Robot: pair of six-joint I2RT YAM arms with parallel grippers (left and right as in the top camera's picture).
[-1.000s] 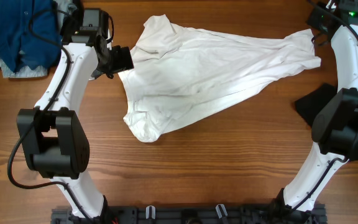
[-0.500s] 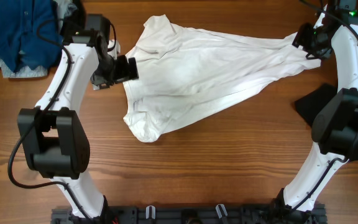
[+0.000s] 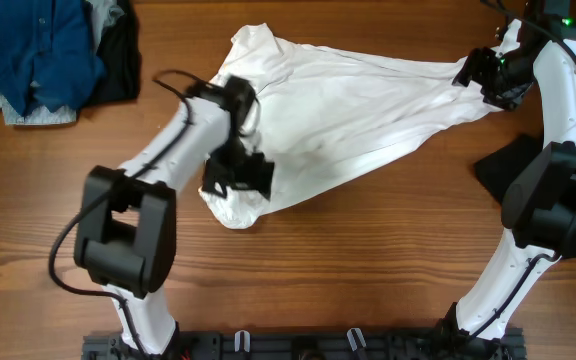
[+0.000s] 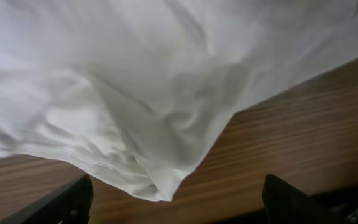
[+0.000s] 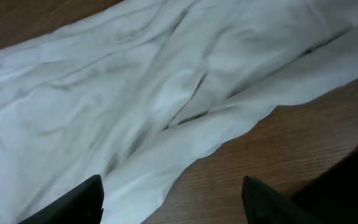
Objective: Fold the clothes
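Observation:
The clothes here are chiefly a large white wrinkled shirt [image 3: 338,120] spread across the middle of the table. My left gripper [image 3: 243,180] hovers over the shirt's lower left part, open. In the left wrist view the shirt's pointed corner [image 4: 160,180] lies between the left gripper's [image 4: 179,202] wide-apart fingers, untouched. My right gripper [image 3: 476,75] is at the shirt's right end, open. In the right wrist view the shirt's long edge [image 5: 185,149] runs between the right gripper's [image 5: 173,205] fingers, lying loose on the wood.
A pile of blue [image 3: 33,50], grey [image 3: 28,112] and black [image 3: 118,60] clothes sits at the back left corner. A black garment [image 3: 508,165] lies at the right edge, behind my right arm. Bare wood runs along the table's front.
My left arm swung from the shirt's upper left edge down to its lower left corner. My right gripper opened and moved a little left.

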